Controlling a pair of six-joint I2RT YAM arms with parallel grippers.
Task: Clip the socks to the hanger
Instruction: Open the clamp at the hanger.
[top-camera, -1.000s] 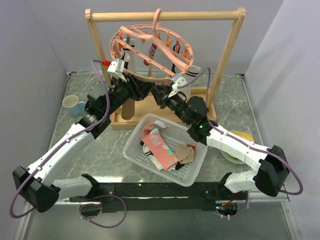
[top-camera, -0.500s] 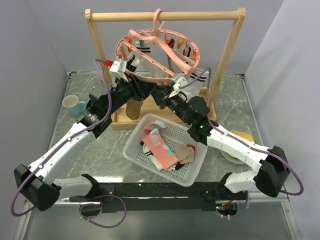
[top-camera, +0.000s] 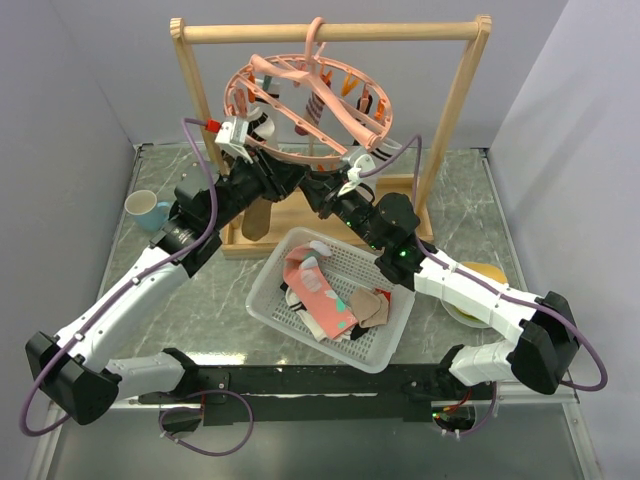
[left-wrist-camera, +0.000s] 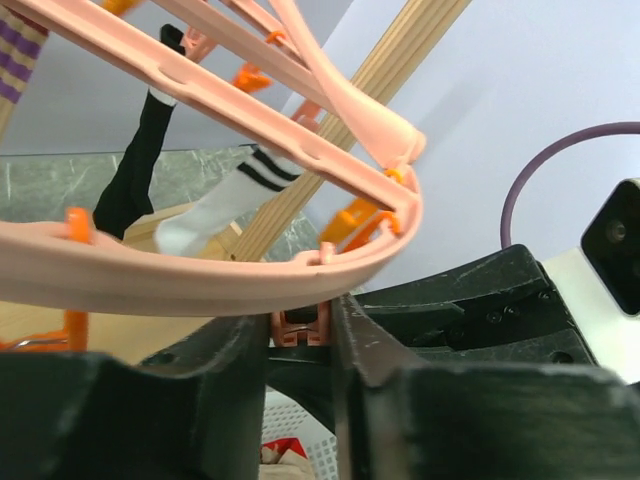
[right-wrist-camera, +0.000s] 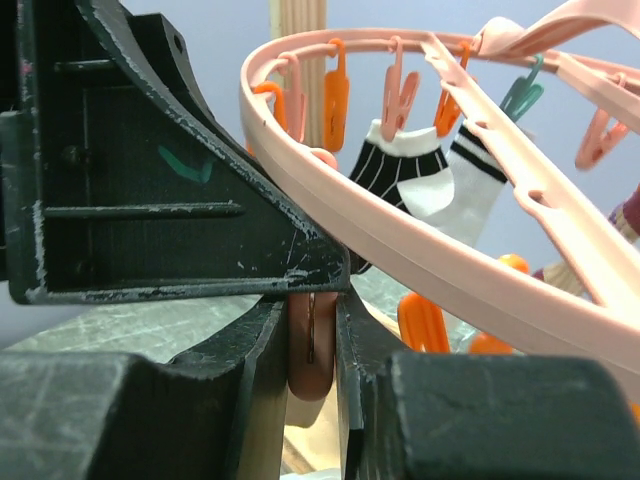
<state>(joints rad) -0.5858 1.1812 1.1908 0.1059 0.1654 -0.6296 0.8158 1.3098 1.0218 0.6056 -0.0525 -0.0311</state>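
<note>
The round pink hanger (top-camera: 300, 158), upper middle, holds striped socks (right-wrist-camera: 425, 190), and left fingers (left-wrist-camera: 230, 380) close on a clip that right fingers (right-wrist-camera: 250, 390) pinch.

The rack (top-camera: 330, 32) stands at the upper centre of the top view. The hanger (top-camera: 300, 157) hangs from its top bar, with hung socks (top-camera: 312, 105) dangling inside the ring. Below the rack, at centre, the basket (top-camera: 262, 290) holds loose socks (top-camera: 315, 290). The mug (top-camera: 145, 208) sits at far left. The left gripper (left-wrist-camera: 300, 345) and right gripper (right-wrist-camera: 312, 305) sit side by side under the ring's lower rim. A clip (right-wrist-camera: 310, 365) sits between the right gripper's fingers.
</note>
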